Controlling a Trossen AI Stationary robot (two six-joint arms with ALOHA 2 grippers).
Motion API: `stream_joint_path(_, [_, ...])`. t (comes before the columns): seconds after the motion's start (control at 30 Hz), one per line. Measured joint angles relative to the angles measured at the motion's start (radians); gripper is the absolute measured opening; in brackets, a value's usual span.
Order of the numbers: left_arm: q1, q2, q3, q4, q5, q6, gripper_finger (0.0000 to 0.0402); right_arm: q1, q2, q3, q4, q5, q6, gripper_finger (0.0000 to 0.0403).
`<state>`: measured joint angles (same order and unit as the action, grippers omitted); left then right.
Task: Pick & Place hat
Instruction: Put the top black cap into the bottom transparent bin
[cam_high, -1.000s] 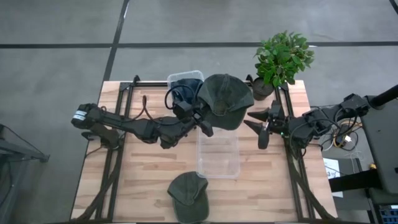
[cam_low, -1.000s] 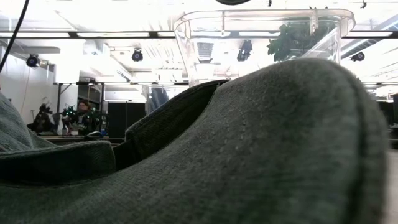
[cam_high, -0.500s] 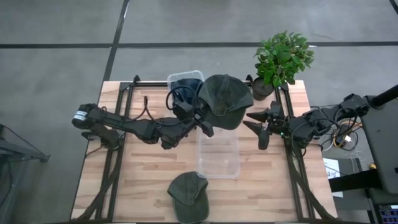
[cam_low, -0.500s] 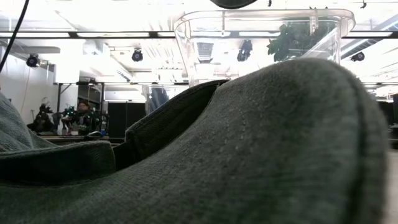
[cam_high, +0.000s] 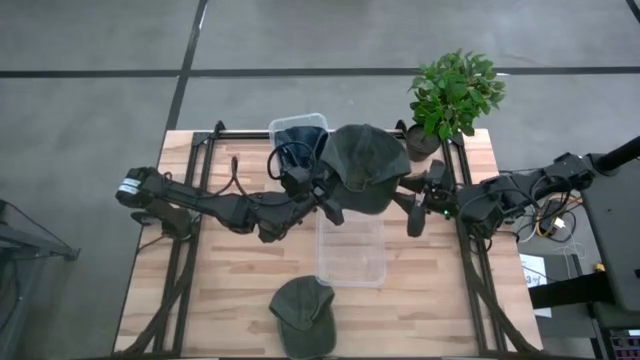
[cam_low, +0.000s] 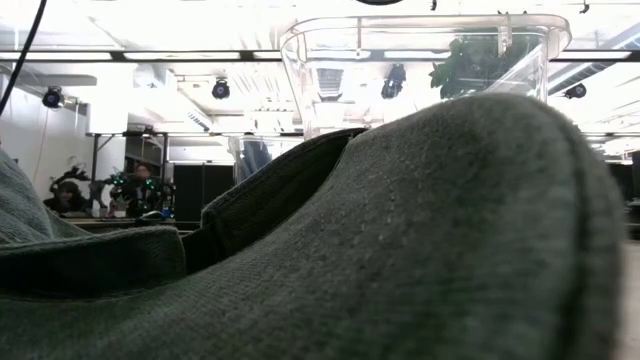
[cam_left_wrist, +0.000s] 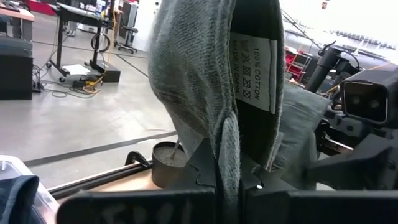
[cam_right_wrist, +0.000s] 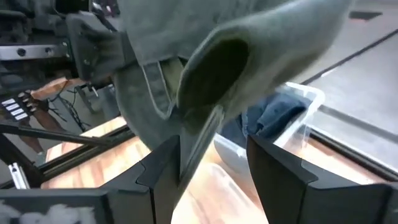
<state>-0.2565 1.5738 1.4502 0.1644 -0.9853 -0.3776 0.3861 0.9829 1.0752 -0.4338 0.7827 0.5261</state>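
The hat (cam_high: 365, 165) is off the table, held up over the far end of the empty clear bin (cam_high: 350, 250) in the table's middle. The left gripper (cam_high: 325, 195) is clamped on the hat's edge; its wrist view shows the fabric pinched between the 2 fingers and a sewn care label above them. The right gripper (cam_high: 412, 205) sits just right of the hat with its fingers spread apart, and in its wrist view the hat's brim (cam_right_wrist: 211, 74) hangs between them without being squeezed. So the pick looks done and a handover or joint placing seems to be in hand; the placing itself is left. Which bin is meant cannot be told.

A 2nd hat (cam_high: 305, 317) lies on the near edge of the table, untouched. A 2nd bin (cam_high: 297, 135) at the far edge holds dark blue cloth.

The held hat is soft grey-green woven cotton, a rounded crown with a stiff curved brim; it droops where gripped. The bins are thin, glossy, see-through plastic with rounded corners. The table (cam_high: 230, 280) is pale wood planks. A leafy potted plant (cam_high: 455, 90) stands at the far right corner.
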Motion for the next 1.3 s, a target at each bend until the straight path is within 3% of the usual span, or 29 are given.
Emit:
stream_joint_path(0.23, [-0.001, 0.0, 0.0, -0.003, 0.015, -0.019, 0.0002, -0.022, 0.025, 0.0, 0.086, 0.002, -0.07, 0.0173])
stream_joint_path(0.4, [-0.001, 0.0, -0.007, -0.001, 0.023, -0.025, 0.0002, -0.042, 0.075, 0.0, 0.109, -0.02, -0.069, 0.0147])
stream_joint_path(0.67, [-0.002, 0.002, -0.033, 0.003, 0.035, -0.053, 0.0008, -0.049, 0.098, 0.0, 0.126, -0.004, -0.084, 0.0022])
stream_joint_path(0.97, [-0.002, -0.007, -0.034, -0.032, 0.043, 0.014, 0.006, -0.049, 0.072, 0.0, 0.116, 0.102, -0.093, 0.001])
stream_joint_path(1.17, [-0.003, -0.077, -0.034, -0.103, 0.029, 0.267, 0.0069, -0.049, 0.031, 0.0, 0.109, 0.171, -0.073, 0.001])
stream_joint_path(1.3, [-0.009, -0.165, -0.034, -0.302, -0.103, 0.262, 0.0069, -0.056, -0.039, 0.0, 0.063, 0.101, 0.061, 0.0009])
